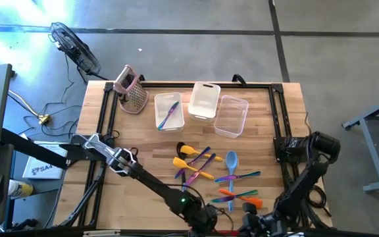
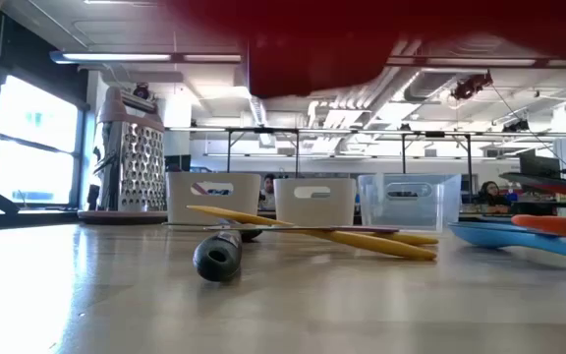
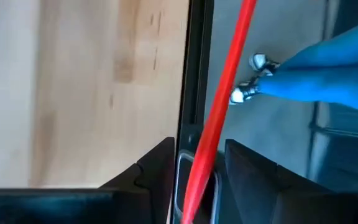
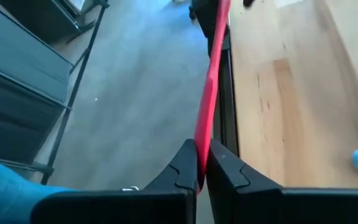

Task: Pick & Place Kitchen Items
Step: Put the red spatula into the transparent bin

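Observation:
A slim red utensil (image 4: 211, 81) hangs over the table's near edge, between my two grippers. My right gripper (image 4: 202, 149) is shut on it, near the front edge (image 1: 252, 224). My left gripper (image 3: 197, 155) is open beside it (image 1: 206, 220); the red shaft (image 3: 219, 118) runs through the gap between its fingers, and I cannot tell whether it touches them. In the low view the utensil is a red blur (image 2: 312, 44) at the top. Several coloured utensils (image 1: 209, 168) lie flat mid-table. My right gripper pinches the red utensil's flat end (image 4: 202, 134) between its two fingers. The utensil runs on forward from the fingertips, along the line of the fingers. It is lifted clear of the table, above the black frame rail at the near edge.
Three tubs (image 1: 204, 100) stand in a row at the back; the left one (image 1: 168, 110) holds a blue and purple utensil. The grater (image 1: 131, 89) stands at the back left. A person's legs (image 3: 328, 74) show on the floor beyond the near edge.

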Robot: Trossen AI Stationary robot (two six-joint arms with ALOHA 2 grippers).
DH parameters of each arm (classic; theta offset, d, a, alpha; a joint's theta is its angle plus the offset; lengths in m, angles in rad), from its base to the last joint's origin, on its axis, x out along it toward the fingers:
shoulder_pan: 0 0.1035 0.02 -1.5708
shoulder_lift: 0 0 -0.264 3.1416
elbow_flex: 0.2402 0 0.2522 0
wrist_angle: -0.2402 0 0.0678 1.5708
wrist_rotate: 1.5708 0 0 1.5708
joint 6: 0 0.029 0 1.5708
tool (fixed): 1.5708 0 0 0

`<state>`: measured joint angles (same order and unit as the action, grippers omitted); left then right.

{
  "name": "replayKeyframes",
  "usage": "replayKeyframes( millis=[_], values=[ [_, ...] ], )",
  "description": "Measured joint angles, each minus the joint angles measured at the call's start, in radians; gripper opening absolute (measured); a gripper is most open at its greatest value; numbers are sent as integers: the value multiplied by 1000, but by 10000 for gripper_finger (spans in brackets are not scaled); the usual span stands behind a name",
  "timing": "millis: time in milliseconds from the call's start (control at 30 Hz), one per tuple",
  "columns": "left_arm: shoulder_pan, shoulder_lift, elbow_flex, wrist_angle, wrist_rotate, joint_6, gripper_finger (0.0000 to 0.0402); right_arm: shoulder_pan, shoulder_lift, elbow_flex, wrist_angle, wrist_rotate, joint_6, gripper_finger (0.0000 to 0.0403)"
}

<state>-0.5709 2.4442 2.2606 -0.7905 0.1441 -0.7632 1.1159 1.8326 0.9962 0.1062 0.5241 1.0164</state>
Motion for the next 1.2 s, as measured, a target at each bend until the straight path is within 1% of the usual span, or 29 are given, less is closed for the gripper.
replayKeyframes(
  millis=[133, 167, 267, 367, 500, 600, 800, 867, 967, 1067, 1200],
  values=[
    [2, -11, 96, -92, -46, -12, 138, 19, -61, -1, -22, -14, -4, 5],
    [3, -33, 77, -70, -49, -17, 138, 23, -79, 0, -22, -19, -16, 5],
    [3, -85, 62, -93, -54, -54, 138, 31, -141, -1, -27, -24, -55, 5],
    [1, -134, 63, -136, -58, -80, 138, 32, -221, -1, -67, 6, -80, 5],
    [1, -202, 62, -163, -93, -79, 138, 28, -333, -1, -187, 80, -106, 5],
    [1, -255, 63, -189, -157, -43, 138, 25, -426, -1, -265, 154, -135, 5],
    [1, -335, 64, -216, -352, 21, 138, 23, -597, -1, -421, 350, -212, 5],
    [2, -351, 64, -226, -415, 29, 138, 13, -653, -1, -496, 390, -217, 4],
    [1, -365, 65, -287, -478, 34, 138, -22, -743, -1, -623, 438, -208, 3],
    [2, -367, 65, -367, -508, 23, 138, -75, -834, -1, -742, 480, -207, 3],
    [6, -367, 64, -466, -545, -15, 138, -178, -961, -1, -899, 491, -235, 3]
  ],
)
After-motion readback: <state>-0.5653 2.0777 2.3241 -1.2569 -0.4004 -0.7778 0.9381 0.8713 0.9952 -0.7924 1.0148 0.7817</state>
